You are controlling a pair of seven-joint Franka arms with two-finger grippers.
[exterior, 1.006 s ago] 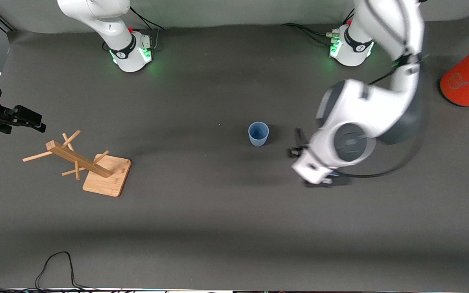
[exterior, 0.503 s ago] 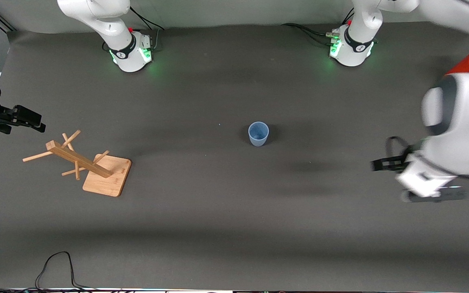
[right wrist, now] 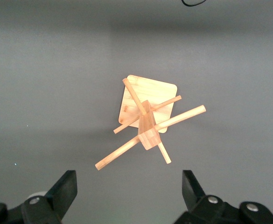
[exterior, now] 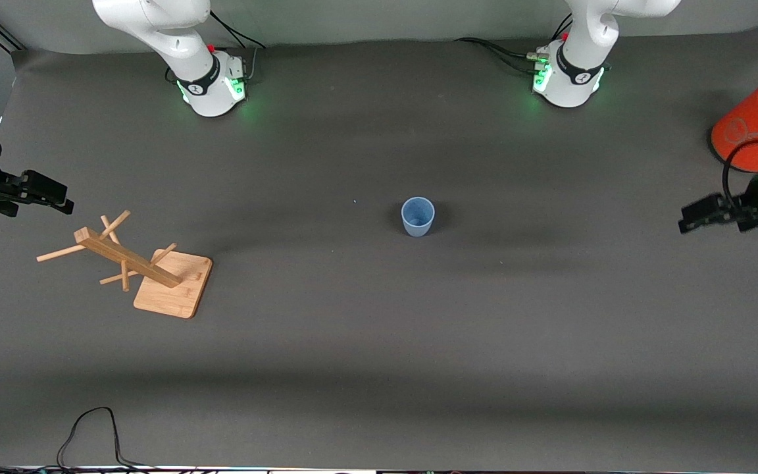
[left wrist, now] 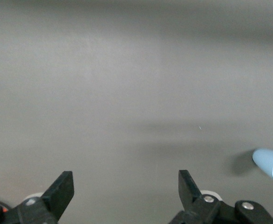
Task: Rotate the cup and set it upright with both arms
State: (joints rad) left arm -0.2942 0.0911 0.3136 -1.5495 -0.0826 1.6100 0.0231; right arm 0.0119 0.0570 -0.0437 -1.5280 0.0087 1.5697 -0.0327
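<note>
Cup (exterior: 418,216) upright on the bench (exterior: 379,342), mouth open to the ceiling, roughly at the middle of the dark mat — by the look of it the rotating and righting are done and nothing remains but for the arms to stand clear. It stands alone, touched by nothing.

Seen from the front camera, the left pincer (exterior: 701,216) is at about three o'clock from the cup, well apart from it, over the bench toward the left arm's end and just beside the orange cylinder (exterior: 751,135) with the grey top. Its fingers stand wide apart and hold nothing; in the left wrist view (left wrist: 122,191) only bare mat lies between them, with the cup (left wrist: 270,166) off at the edge of the picture.

The right pincer (exterior: 40,193) is at about nine o'clock from the cup, over the right arm's end of the bench, likewise spread and empty. It waits above the wooden mug tree (exterior: 130,260), which stands on its square base. In the right wrist view (right wrist: 127,189) the mug tree (right wrist: 146,121) is seen from above, pegs fanning out, untouched.

Judging from this, what is left is little — perhaps only parking both arms.
</note>
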